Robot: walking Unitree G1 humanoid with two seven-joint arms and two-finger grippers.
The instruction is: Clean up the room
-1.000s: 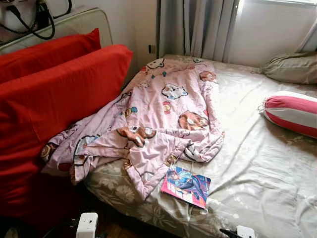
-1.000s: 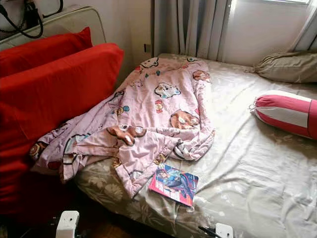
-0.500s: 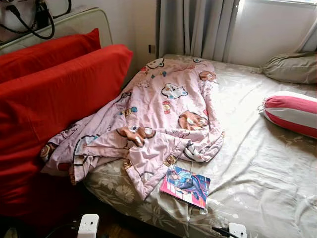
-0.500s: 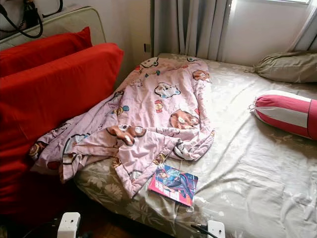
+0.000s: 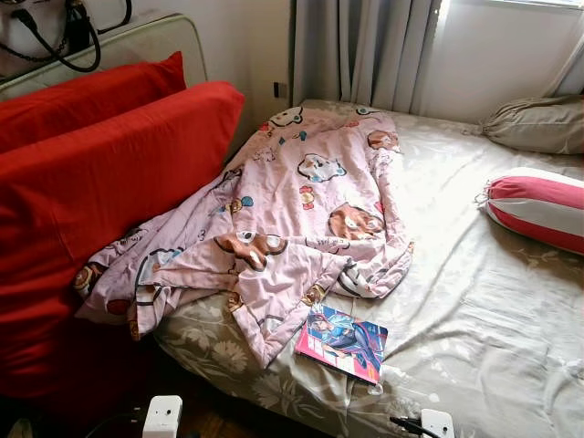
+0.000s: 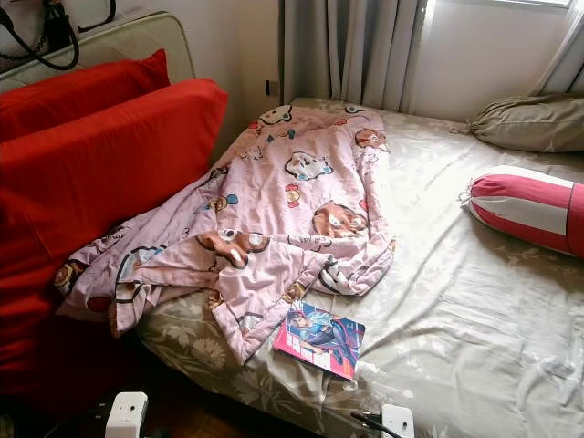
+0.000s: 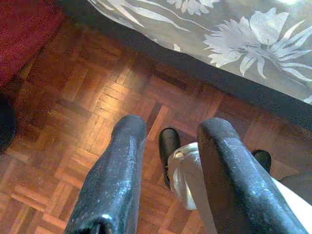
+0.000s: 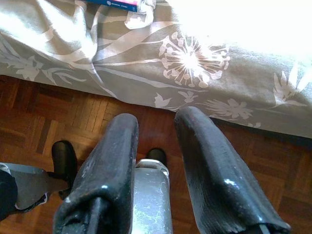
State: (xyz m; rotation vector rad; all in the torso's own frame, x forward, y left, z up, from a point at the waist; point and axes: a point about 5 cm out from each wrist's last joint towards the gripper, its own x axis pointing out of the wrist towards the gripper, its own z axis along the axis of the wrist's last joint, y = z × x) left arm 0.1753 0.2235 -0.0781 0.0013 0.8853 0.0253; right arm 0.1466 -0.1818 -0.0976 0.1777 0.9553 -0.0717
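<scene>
with both hands hanging spread and empty over the floor (image 7: 73, 97), raise right hand (image 8: 156, 165) to book (image 5: 342, 341) at bed (image 5: 493, 301) edge beside quilt (image 5: 292, 219), pinch overhanging edge, lift flat.

Grey curtains (image 5: 365, 50) hung open behind the head of the bed, beside a bright window (image 5: 511, 55). A white wall (image 5: 246, 46) carried a small dark socket plate (image 5: 280, 89). Black handbag handles looped over a pale padded headboard (image 5: 137, 41) at the upper left. Parquet floor (image 7: 97, 97) of reddish-brown wood ran under the bed's edge, sunlit in patches.
</scene>
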